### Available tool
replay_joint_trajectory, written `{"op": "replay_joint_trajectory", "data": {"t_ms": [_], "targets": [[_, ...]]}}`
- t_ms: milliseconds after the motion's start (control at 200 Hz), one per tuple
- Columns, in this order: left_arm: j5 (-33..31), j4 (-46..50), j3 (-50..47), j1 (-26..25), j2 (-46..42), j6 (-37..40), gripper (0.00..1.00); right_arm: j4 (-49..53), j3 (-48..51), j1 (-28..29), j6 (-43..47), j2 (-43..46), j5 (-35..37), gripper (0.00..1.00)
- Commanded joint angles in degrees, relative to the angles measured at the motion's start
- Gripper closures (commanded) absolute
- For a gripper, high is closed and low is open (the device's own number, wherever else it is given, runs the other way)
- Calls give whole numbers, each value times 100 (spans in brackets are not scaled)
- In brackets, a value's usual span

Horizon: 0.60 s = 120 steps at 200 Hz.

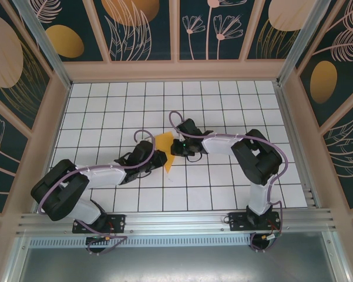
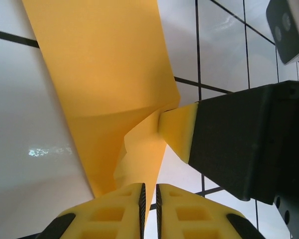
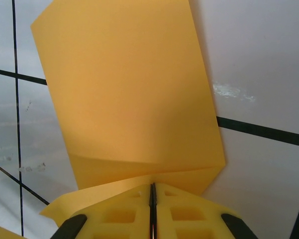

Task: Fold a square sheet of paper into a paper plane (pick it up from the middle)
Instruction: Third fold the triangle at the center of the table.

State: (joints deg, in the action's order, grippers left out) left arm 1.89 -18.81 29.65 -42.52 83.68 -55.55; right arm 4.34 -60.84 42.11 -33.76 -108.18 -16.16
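Paper sheet clamped by the right gripper.
Crumpled folds are shown at the left gripper's fingers; a smooth, creased face is shown above the right gripper.

A high camera behind the robot looks down on the tiled table; both wrist cameras closely face the central paper.

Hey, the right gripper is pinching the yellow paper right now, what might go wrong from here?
1. The right gripper clamps the sheet of paper, with the left gripper close by. Pulling away might tear it.
2. The left wrist view shows the sheet buckled between the two grippers, so a stray crease could set.
3. The right grip sits near an edge, so the sheet might slip out.
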Motion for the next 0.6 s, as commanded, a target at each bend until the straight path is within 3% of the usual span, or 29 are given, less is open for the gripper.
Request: {"op": "replay_joint_trajectory", "data": {"t_ms": [0,245,595], "targets": [[-190,13,-9,29,-363,51,82,-142,119,26,-113,-107,-54,88],[257,-252,104,26,-53,115,85,-177,144,25,-166,-129,-54,89],[-126,-56,458,81,730,178,90,-215,225,21,-217,-143,-79,91]]}}
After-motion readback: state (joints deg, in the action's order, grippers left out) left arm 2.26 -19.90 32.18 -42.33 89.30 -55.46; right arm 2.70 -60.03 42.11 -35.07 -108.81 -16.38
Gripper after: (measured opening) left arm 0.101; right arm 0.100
